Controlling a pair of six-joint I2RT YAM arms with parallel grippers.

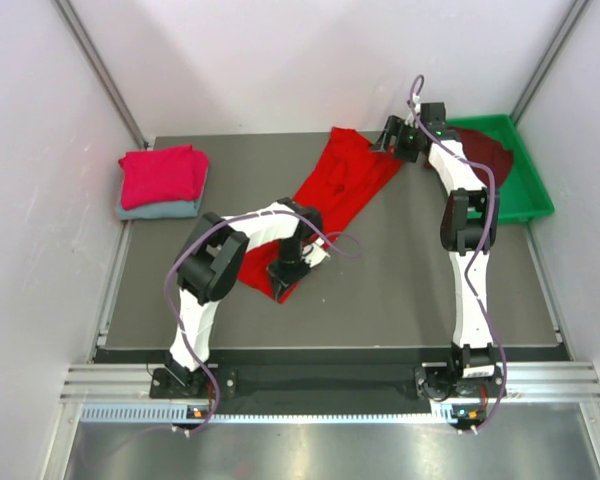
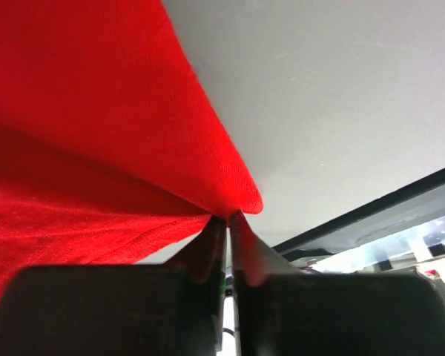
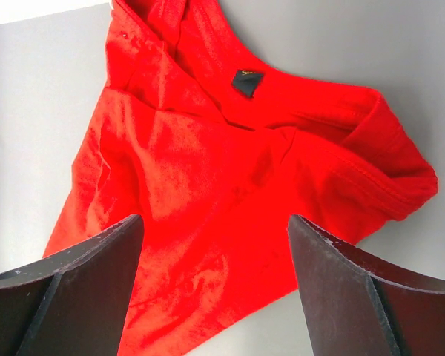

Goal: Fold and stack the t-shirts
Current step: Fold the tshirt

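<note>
From above, the bright red t-shirt [image 1: 342, 180] lies diagonally across frame centre, with the left gripper [image 1: 283, 272] at its lower end and the right gripper [image 1: 394, 138] by its upper end. Left wrist view: jaws pinched on a red corner. Right wrist view: jaws spread wide over the collar.

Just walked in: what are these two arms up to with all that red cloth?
Two robot arms are working on a bright red t-shirt lying diagonally across the dark table. The left gripper is shut on the shirt's near end, and the right gripper hangs open above the collar end. At the far left a crimson-pink shirt lies folded on a grey-blue shirt, so two look done. A dark maroon shirt lies in the green tray.
</note>
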